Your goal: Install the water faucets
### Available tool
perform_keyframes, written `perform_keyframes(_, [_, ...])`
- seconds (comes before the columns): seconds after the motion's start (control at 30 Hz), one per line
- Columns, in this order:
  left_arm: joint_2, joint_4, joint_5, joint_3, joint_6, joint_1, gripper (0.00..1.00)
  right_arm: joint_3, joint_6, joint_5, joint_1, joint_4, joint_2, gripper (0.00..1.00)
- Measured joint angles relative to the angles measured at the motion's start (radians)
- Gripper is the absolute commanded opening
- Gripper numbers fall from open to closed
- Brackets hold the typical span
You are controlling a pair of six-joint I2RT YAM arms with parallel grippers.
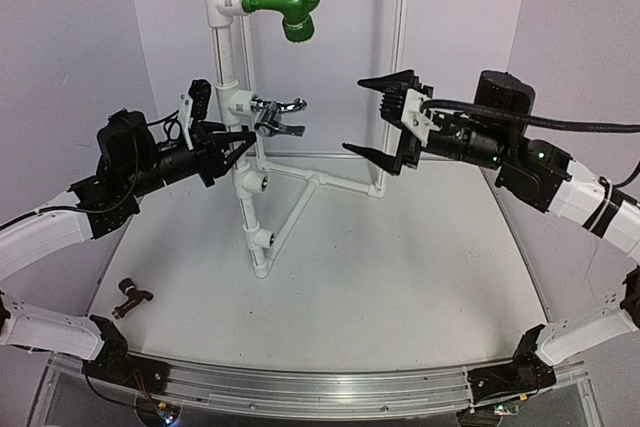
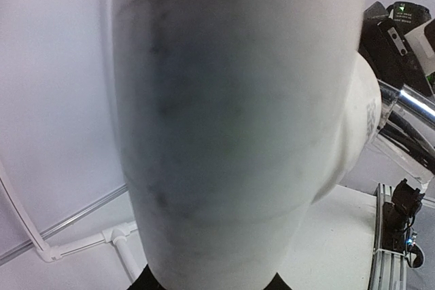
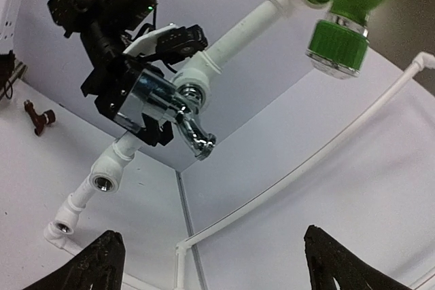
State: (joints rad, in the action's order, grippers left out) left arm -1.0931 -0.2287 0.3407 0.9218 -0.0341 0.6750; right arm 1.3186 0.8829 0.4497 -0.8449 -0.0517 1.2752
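Chrome faucet (image 1: pixel 277 113) sits at the white pipe's (image 1: pixel 228 52) tee. Left gripper (image 1: pixel 243 140), narrow, clamps that pipe from 9 o'clock. Right gripper (image 1: pixel 355 115) stands wide, empty, at 3 o'clock. Brown faucet (image 1: pixel 131 299) lies on the desk (image 1: pixel 380 267), 7 o'clock.

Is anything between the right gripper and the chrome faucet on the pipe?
Nothing visible: only open air between the right gripper and the chrome faucet. The left gripper holds the white pipe beyond it.
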Motion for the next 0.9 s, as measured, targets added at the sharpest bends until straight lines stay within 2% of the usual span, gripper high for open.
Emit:
perform_keyframes(0.13, [0.0, 0.0, 0.003, 0.0, 0.0, 0.0, 0.0, 0.026, 0.155, 0.051, 0.0, 0.004, 0.036, 0.82])
perform_keyframes(0.37, [-0.001, 0.001, 0.005, 0.001, 0.0, -0.001, 0.0, 0.107, 0.295, 0.092, -0.022, 0.008, 0.127, 0.77])
perform_keyframes(0.67, [-0.007, 0.002, 0.008, 0.006, 0.0, -0.001, 0.0, 0.212, 0.352, 0.093, -0.073, 0.017, 0.239, 0.64])
perform_keyframes(0.9, [-0.007, 0.002, 0.014, 0.007, 0.0, -0.002, 0.0, 0.284, 0.342, 0.087, -0.097, 0.018, 0.301, 0.59])
